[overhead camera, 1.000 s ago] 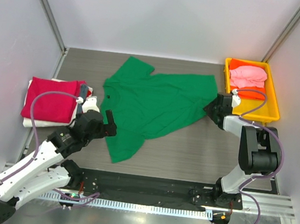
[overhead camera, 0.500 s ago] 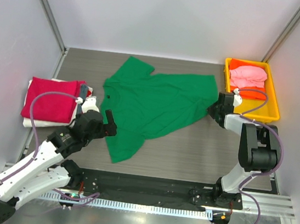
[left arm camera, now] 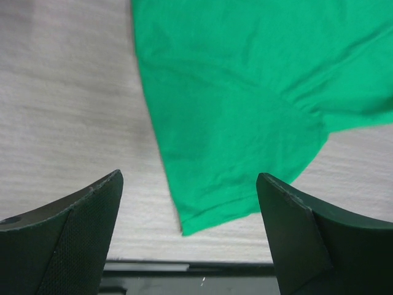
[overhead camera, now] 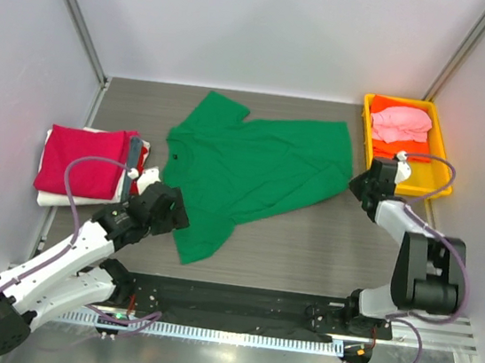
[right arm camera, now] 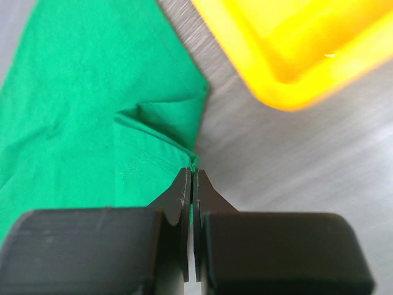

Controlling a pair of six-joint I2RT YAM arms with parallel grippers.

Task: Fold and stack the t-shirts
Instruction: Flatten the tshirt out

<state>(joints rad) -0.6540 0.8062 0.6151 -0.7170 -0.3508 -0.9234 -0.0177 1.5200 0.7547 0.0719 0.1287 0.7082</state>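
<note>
Your right pincer [right arm camera: 191,175] clamps the green t-shirt's [overhead camera: 253,165] hem corner beside the yellow tray [overhead camera: 366,122]; your left pincer [left arm camera: 189,179] gapes over its sleeve. It lies unfolded mid-table; a crimson shirt [overhead camera: 84,161] tops the folded stack, while a pink shirt [overhead camera: 400,124] and an orange shirt [overhead camera: 385,104] wait.

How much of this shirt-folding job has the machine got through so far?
A folded pile sits at the left, a crimson t-shirt atop a white t-shirt. The green t-shirt lies spread out, not yet folded: the right hand is pinched on its hem corner, the left hand hangs open over a sleeve. A pink t-shirt and an orange t-shirt wait in the yellow tray.
</note>
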